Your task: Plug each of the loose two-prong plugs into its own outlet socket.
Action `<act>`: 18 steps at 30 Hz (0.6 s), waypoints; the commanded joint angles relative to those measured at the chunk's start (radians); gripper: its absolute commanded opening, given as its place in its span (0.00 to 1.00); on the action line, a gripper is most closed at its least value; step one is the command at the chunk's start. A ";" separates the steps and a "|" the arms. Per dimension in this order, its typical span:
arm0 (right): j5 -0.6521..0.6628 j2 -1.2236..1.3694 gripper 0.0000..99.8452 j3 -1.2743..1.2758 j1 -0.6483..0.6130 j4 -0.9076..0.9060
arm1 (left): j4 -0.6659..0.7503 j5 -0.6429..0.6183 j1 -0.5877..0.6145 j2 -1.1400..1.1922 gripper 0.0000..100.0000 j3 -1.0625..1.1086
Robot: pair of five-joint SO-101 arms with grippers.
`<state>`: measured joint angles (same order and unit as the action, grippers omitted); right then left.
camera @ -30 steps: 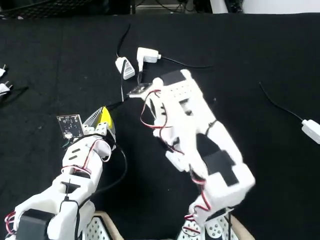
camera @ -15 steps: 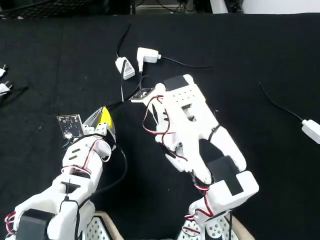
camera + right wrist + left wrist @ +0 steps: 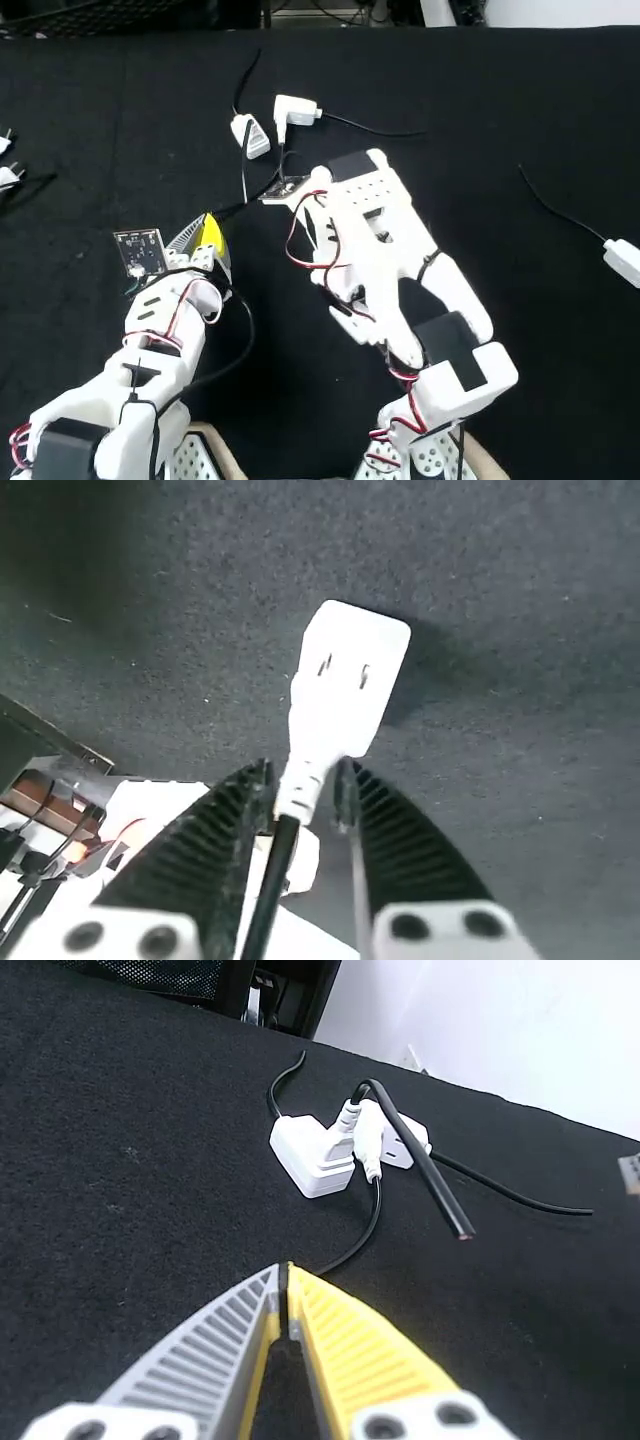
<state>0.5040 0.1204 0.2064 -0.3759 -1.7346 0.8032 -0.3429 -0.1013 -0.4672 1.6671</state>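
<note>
Right jaws are pinching white outlet socket (image 3: 345, 675) by its cable neck, near desk (image 3: 500, 100) ctr. Left jaws are pressing together on black cable (image 3: 374, 1205) leading to white block (image 3: 315, 1155) farther back; corded white piece (image 3: 622, 260) is lying at desk's right edge.

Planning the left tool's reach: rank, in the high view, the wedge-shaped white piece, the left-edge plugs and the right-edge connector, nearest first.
1. Wedge-shaped white piece, just beyond the left tool.
2. Left-edge plugs, far left.
3. Right-edge connector, far right.
</note>
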 commanded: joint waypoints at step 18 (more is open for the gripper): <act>-0.069 0.197 0.01 -0.028 -0.123 0.054 | -0.005 0.002 -0.005 -0.005 0.03 0.015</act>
<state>0.4611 0.3076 0.2125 -0.4388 -1.6840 0.8032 -0.3429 -0.1013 -0.4672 1.6671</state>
